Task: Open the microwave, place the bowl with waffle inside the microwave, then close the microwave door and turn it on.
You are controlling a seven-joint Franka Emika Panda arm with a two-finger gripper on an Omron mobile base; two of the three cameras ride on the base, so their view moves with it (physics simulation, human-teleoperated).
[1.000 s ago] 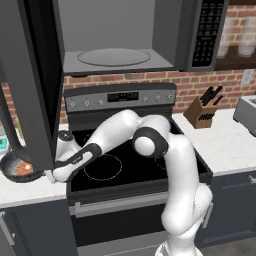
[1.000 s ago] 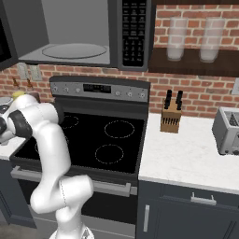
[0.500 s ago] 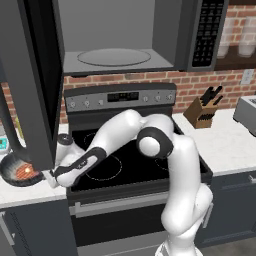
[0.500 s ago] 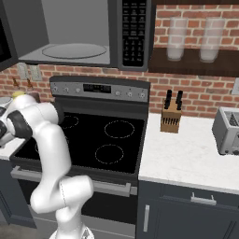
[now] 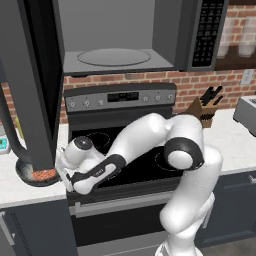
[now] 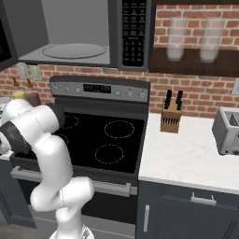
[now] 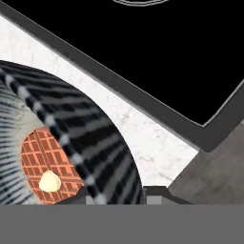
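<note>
The microwave (image 5: 120, 35) (image 6: 135, 32) hangs over the stove with its cavity showing. The microwave door (image 5: 30, 90) is swung wide open to the left. The bowl (image 5: 30, 176) (image 7: 71, 128), dark with white streaks, rests on the white counter left of the stove, partly behind the door's lower edge. The orange-red waffle (image 5: 42, 174) (image 7: 40, 159) lies inside it, a small pale lump on top. My gripper (image 5: 61, 173) (image 7: 121, 195) is low at the bowl's right rim, shut on that rim, one fingertip inside the wall and one outside.
The black stove (image 6: 107, 135) lies right of the bowl, its front edge close to my hand. On the right counter (image 6: 186, 158) stand a knife block (image 6: 170, 116) and a toaster (image 6: 228, 130). Two glasses (image 6: 177, 39) sit on a shelf above.
My hand has moved rightward with the bowl, and the fingers have closed on it. The door stays open.
</note>
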